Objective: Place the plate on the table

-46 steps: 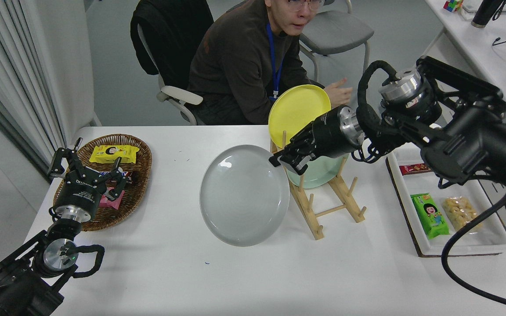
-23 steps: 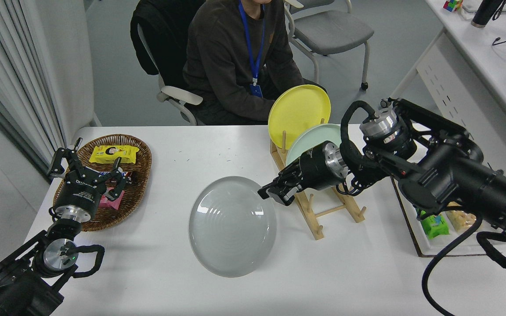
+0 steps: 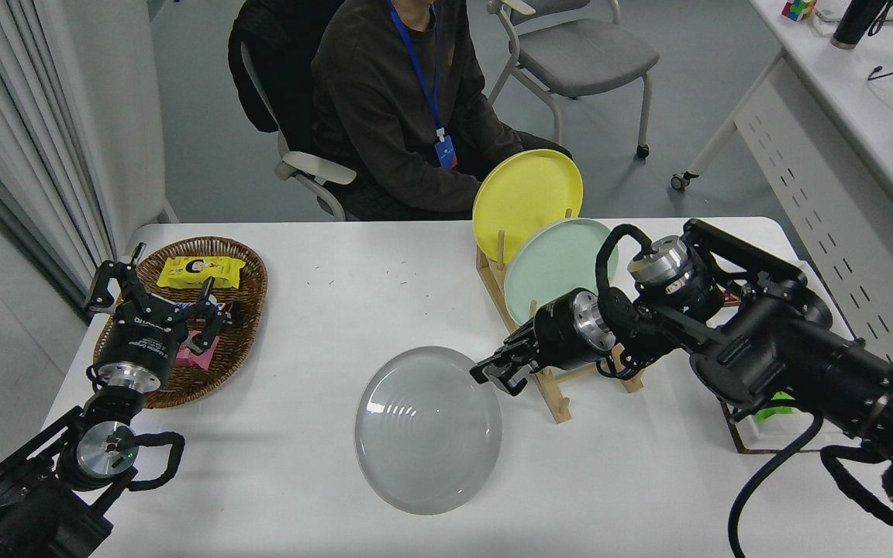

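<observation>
The pale grey plate (image 3: 427, 430) hangs tilted just above the white table (image 3: 299, 279), near the front middle, its lower edge close to the surface. My right gripper (image 3: 493, 376) is shut on the plate's upper right rim, and its arm reaches in from the right across the rack. My left gripper (image 3: 148, 302) stays parked at the lower left, open, over the near edge of a wicker basket.
A wooden rack (image 3: 551, 387) just right of the plate holds a yellow plate (image 3: 528, 198) and a mint green plate (image 3: 559, 267) upright. The wicker basket (image 3: 249, 267) holds snack packets. A person (image 3: 392, 108) sits at the far side. A tray (image 3: 737, 430) lies mostly behind my right arm.
My right gripper has carried the plate down and toward the table's front, away from the rack. The person has leaned back and drawn the hand away. The left arm has not moved.
</observation>
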Robot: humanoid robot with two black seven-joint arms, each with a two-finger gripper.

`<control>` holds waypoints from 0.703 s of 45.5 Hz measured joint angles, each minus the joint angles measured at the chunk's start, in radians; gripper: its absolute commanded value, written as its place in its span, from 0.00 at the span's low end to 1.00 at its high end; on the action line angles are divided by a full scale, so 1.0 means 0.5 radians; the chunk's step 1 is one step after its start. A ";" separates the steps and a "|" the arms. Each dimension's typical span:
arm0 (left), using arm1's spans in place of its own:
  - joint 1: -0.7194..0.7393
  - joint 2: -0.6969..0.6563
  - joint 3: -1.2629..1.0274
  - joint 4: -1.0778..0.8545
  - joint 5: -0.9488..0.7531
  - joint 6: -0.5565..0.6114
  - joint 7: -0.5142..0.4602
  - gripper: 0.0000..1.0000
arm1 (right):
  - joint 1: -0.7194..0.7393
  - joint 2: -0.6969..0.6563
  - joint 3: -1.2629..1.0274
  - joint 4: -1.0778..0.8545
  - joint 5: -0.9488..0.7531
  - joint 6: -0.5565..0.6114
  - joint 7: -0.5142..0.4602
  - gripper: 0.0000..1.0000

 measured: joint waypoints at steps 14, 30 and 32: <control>0.000 0.000 0.000 0.000 0.000 0.000 0.000 0.98 | -0.029 0.109 -0.001 -0.251 -0.092 0.000 0.010 0.00; 0.000 0.000 0.000 0.000 0.000 0.000 -0.001 0.98 | -0.042 0.213 -0.003 -0.412 -0.131 0.000 0.011 0.00; 0.000 0.000 0.000 0.000 0.000 0.000 -0.001 0.98 | -0.042 0.226 0.000 -0.426 -0.132 0.000 0.010 0.00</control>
